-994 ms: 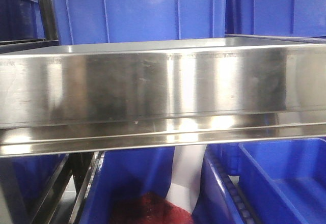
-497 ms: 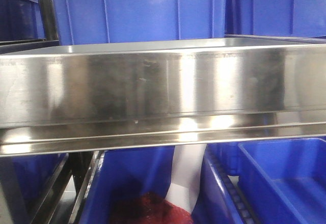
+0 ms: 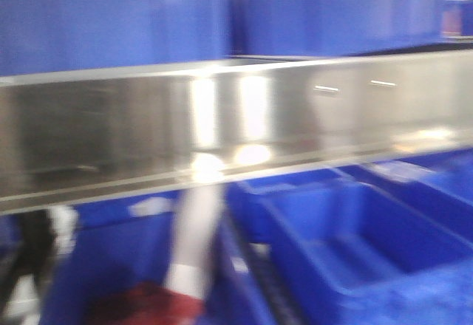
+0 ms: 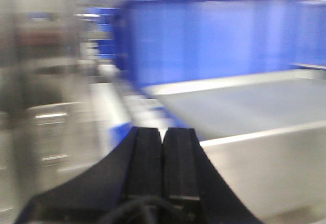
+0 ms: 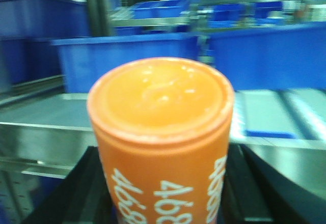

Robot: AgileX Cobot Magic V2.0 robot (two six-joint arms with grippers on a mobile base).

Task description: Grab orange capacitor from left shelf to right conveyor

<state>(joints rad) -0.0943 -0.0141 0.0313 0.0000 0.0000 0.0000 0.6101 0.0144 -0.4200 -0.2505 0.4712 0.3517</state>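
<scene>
The right gripper (image 5: pixel 165 188) pinches the orange capacitor (image 5: pixel 160 127) upright, with the steel shelf (image 3: pixel 222 118) behind it. The left gripper (image 4: pixel 163 137) is pressed together, empty, just beside that shelf.

The shelf (image 3: pixel 244 129) has a tall steel lip running right across the front, so the only way in is over the top. Blue bins (image 3: pixel 111 22) wall off the far side just behind it. Under the lip, lower bins (image 3: pixel 347 244) crowd the right, and a dark rack post (image 5: pixel 97 7) stands far left.
</scene>
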